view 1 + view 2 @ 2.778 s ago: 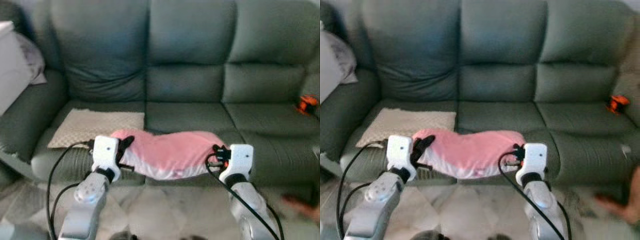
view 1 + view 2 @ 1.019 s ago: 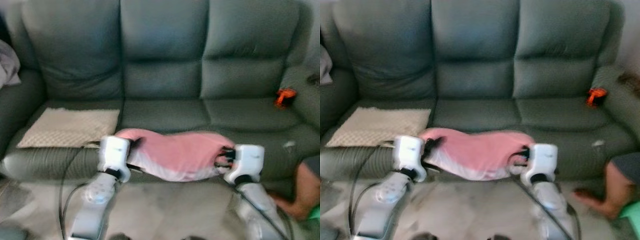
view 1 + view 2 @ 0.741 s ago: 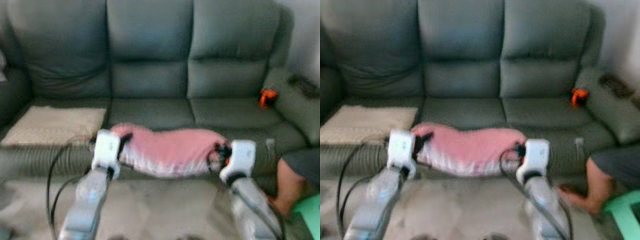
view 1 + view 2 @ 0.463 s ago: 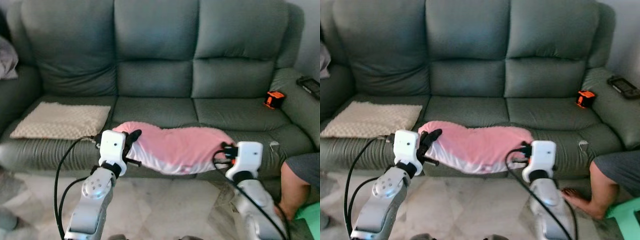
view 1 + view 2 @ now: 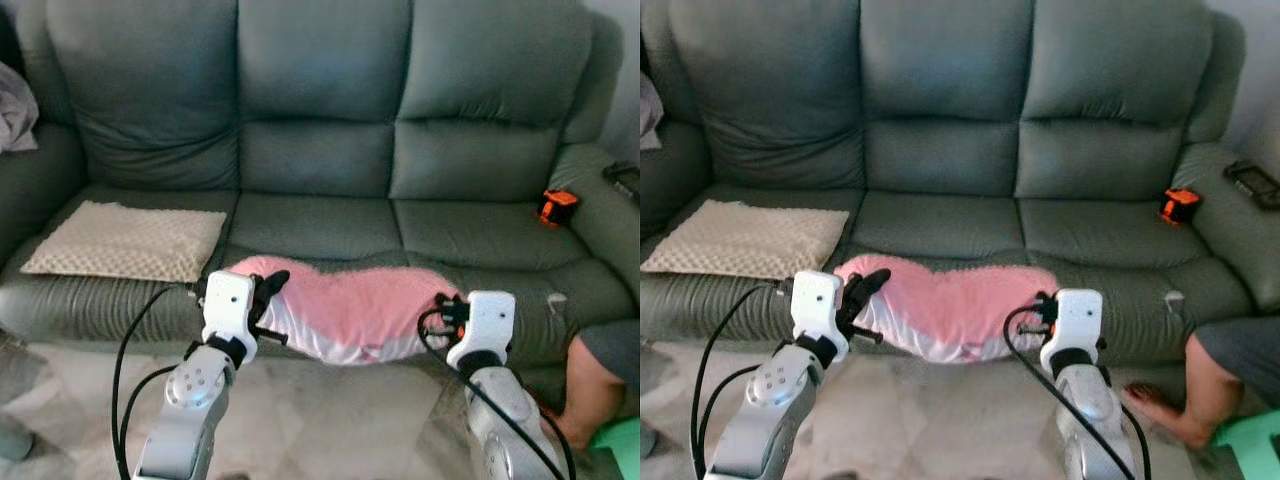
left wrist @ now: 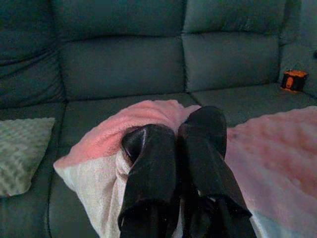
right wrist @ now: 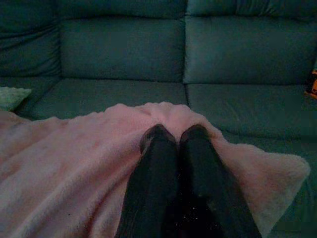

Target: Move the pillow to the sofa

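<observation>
A pink pillow (image 5: 350,305) with a white underside hangs between my two arms, over the front edge of the grey-green sofa (image 5: 320,150). My left gripper (image 5: 268,288) is shut on the pillow's left end; its black fingers (image 6: 153,158) pinch the fuzzy fabric. At the other end my right gripper (image 5: 440,305) is shut on the pillow (image 7: 74,163), with its fingers (image 7: 198,153) pressed together on the pink cover. The pillow sags in the middle, at the level of the centre seat cushion.
A beige textured cushion (image 5: 125,240) lies on the left seat. A small orange object (image 5: 556,206) sits on the right seat and a dark remote (image 5: 1252,182) on the right armrest. A person's bare leg and foot (image 5: 1185,395) are beside a green stool (image 5: 1252,440) at lower right.
The camera has swung and steadied, so the sofa now sits centred. Both grippers still hold the pillow's ends, at about the same height as before.
</observation>
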You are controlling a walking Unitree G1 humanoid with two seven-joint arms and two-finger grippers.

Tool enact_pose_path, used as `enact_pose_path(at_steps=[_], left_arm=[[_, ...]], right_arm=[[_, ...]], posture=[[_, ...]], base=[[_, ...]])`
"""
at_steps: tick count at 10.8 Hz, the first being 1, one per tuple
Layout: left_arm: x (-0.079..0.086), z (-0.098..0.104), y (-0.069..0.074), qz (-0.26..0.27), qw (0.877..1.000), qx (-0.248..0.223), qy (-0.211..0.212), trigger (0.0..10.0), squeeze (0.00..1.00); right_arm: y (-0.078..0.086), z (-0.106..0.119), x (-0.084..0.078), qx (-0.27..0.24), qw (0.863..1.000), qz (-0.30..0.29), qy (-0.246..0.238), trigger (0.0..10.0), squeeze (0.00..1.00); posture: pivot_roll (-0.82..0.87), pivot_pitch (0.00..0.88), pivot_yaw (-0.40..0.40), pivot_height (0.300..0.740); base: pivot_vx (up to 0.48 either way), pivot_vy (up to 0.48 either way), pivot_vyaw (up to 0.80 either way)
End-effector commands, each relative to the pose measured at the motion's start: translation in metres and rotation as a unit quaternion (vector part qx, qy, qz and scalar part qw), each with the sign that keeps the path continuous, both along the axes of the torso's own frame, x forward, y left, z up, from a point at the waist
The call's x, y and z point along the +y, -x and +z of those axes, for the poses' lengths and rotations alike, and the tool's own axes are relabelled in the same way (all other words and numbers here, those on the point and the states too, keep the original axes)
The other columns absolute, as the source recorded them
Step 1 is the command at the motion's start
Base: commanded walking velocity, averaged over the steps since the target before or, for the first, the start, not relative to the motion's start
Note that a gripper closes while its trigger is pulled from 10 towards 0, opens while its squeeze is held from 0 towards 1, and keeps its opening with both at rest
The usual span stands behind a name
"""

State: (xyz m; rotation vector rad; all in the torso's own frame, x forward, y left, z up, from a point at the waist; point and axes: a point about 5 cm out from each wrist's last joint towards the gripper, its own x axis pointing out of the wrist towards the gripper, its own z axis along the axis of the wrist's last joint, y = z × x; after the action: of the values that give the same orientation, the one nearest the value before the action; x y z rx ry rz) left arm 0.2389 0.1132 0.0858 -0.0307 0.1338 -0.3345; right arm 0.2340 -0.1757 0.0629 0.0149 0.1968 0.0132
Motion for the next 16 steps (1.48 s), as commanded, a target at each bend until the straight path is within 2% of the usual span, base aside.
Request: enact_pose_path(at_steps=[1, 11, 15, 16], left_arm=[[-0.004, 0.008, -0.001, -0.012, 1.0, -0.016, 0.007, 10.0, 0.0], [-0.005, 0.009, -0.002, -0.019, 1.0, -0.014, 0.01, 10.0, 0.0], [0.001, 0.008, -0.006, 0.004, 1.0, -0.018, -0.006, 10.0, 0.0], [0.01, 0.009, -0.012, 0.032, 0.999, -0.025, -0.018, 10.0, 0.0]], right_arm=[[-0.005, 0.007, 0.001, -0.016, 1.0, 0.004, 0.002, 10.0, 0.0], [-0.005, 0.007, 0.0, -0.016, 1.0, -0.005, 0.004, 10.0, 0.0], [-0.004, 0.007, 0.0, -0.015, 1.0, -0.004, 0.001, 10.0, 0.0], [-0.005, 0.009, 0.001, -0.019, 1.0, -0.003, -0.007, 10.0, 0.0]], posture=[[-0.01, 0.0, -0.028, 0.74], [-0.02, 0.0, -0.02, 0.74], [-0.02, 0.0, -0.018, 0.74], [-0.02, 0.0, -0.018, 0.74]], base=[[0.315, 0.0, 0.0], [0.351, 0.0, 0.0], [0.0, 0.0, 0.0], [0.0, 0.0, 0.0]])
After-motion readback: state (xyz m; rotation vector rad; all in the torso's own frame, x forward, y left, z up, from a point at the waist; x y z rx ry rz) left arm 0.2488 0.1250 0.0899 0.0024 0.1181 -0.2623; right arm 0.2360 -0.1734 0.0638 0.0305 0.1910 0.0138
